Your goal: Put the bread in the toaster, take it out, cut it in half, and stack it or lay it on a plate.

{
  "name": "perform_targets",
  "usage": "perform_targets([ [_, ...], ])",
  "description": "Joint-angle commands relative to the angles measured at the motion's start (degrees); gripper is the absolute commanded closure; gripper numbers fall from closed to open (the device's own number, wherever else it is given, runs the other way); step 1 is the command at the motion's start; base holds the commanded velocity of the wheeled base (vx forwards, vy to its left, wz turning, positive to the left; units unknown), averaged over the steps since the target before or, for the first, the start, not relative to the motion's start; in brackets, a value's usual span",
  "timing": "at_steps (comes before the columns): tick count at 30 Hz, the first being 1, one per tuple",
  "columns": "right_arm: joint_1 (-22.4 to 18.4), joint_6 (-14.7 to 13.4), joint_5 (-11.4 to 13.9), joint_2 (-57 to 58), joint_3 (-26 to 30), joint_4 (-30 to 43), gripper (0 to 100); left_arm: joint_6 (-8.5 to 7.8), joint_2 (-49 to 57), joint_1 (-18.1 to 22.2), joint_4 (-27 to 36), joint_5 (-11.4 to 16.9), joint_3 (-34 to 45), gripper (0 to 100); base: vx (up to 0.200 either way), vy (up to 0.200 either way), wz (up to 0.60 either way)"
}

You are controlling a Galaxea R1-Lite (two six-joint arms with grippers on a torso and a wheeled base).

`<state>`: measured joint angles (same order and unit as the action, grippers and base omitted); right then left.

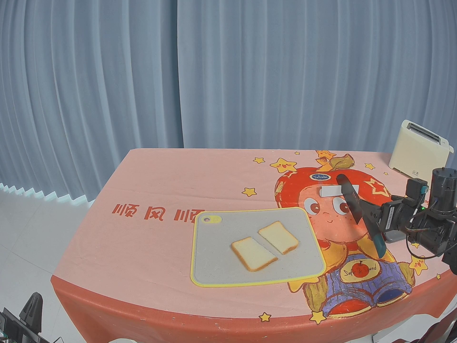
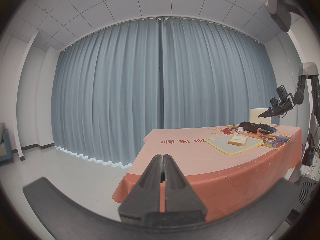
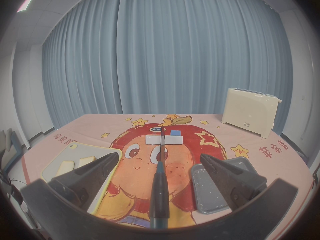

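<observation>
Two halves of bread lie side by side on the one cutting board [image 1: 214, 258], the near half [image 1: 253, 253] and the far half [image 1: 279, 237] almost touching along their cut edges, which suggests the slicing is done and they wait where they were parted. The single knife [image 1: 353, 198] lies on the bench [image 1: 157, 182] to the right of the board, its dark blade propped across one small white rest [image 3: 164, 139], probably so the edge stays off the cloth and the handle is easy to take up. The right claw [image 3: 160, 157] hangs above the knife handle with its fingers spread wide and holding nothing; the left wrist view shows it raised clear of the bench, so the knife looks released rather than gripped. One grey tray [image 3: 213, 187], likely serving as the plate, sits just right of the knife and partly under that arm, handy for the halves that have yet to be laid on it. One cream toaster [image 1: 419, 151] stands at the far right corner, well apart from the board, its part seemingly over. The left claw [image 2: 162, 170] is pressed together on nothing, low off the near left of the bench, out of the right arm's way.
</observation>
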<state>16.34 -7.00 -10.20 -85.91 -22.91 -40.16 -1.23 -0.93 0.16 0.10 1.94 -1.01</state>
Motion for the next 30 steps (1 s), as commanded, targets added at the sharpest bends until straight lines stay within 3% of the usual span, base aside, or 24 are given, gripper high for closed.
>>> perform_targets([
  [1, 0.1, -0.1, 0.1, 3.3, 0.8, 0.1, 0, 0.00, 0.9, 0.0, 0.0, 0.0, 0.9, 100, 0.000, 0.000, 0.00],
  [11, 2.6, 0.1, -1.6, 5.2, 2.7, 0.1, 0, 0.00, 0.9, 0.0, 0.0, -0.1, 0.9, 100, 0.000, 0.000, 0.00],
  [16, 2.7, 0.6, -0.9, 5.5, 2.7, 0.1, 0, 0.00, 0.9, 0.0, 0.0, 0.0, 0.9, 100, 0.000, 0.000, 0.00],
  [22, 9.7, 0.2, -1.5, 7.0, 3.0, 0.1, 0, 0.00, 0.9, 0.0, 0.0, -0.1, 0.9, 100, 0.000, 0.000, 0.00],
  [30, 13.5, 0.4, -1.3, 7.7, 3.6, 0.1, 0, 0.00, 0.9, 0.0, 0.0, 0.0, 0.9, 100, 0.000, 0.000, 0.00],
])
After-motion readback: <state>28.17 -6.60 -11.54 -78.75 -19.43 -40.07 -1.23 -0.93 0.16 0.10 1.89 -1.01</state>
